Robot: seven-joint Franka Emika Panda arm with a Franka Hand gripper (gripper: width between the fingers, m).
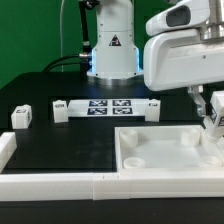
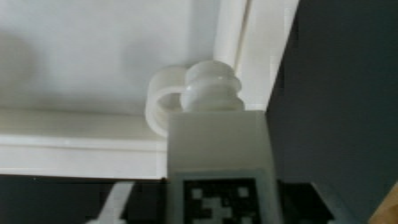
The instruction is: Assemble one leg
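Gripper (image 1: 211, 116) holds the leg (image 2: 217, 150) at the white panel (image 2: 89, 60).
Jaws pinch the leg, its screw tip by the panel's rim. Insertion step, I judge; next, align the tip over a corner hole.

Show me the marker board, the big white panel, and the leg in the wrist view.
marker board (image 1: 108, 107): exterior view, near its middle, among the tags.
panel (image 1: 165, 150): exterior view, on its bare floor.
leg (image 2: 221, 148): wrist view, on its white body above the tag.
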